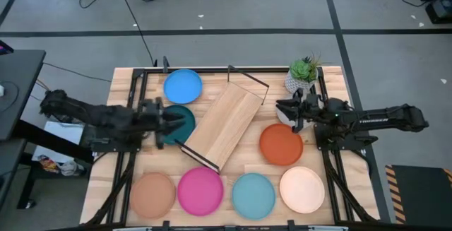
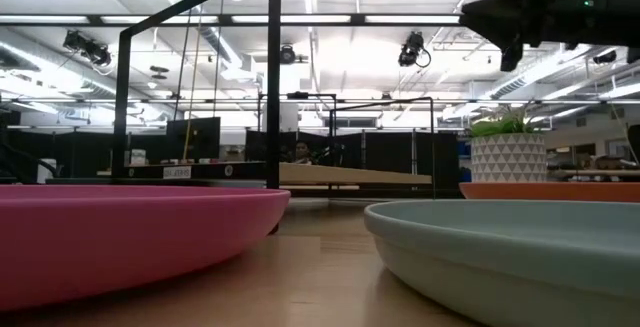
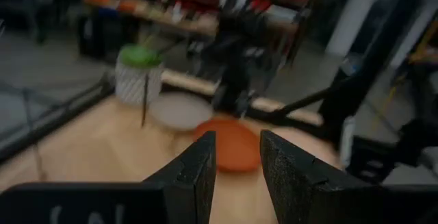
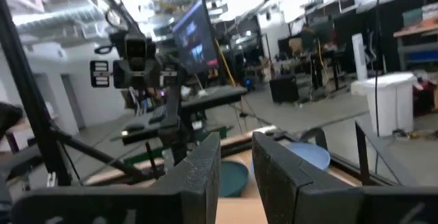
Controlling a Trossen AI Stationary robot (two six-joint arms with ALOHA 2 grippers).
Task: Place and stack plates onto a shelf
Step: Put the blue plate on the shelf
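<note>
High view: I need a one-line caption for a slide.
Both grippers, left and right, flank the empty, angled shelf; plates sit around it on the table.

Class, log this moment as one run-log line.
left gripper: open, over dark teal plate | right gripper: open, above pale grey plate | shelf: no plates on it

Right gripper (image 4: 236,166): we see our two dark fingers (image 4: 202,169) standing close together, with a narrow gap of daylight between them and nothing held.
Dark teal plate (image 4: 231,177): lies well beyond the fingertips, partly hidden by them.
Blue plate (image 4: 306,157): beside the teal one, farther off.
Left arm (image 4: 147,101): we face it across the table; dark, with its wrist camera block on top.
Black frame bars (image 4: 31,107): slant across the near side.
Room: a monitor (image 4: 195,35) and a white bin (image 4: 395,104).
</note>
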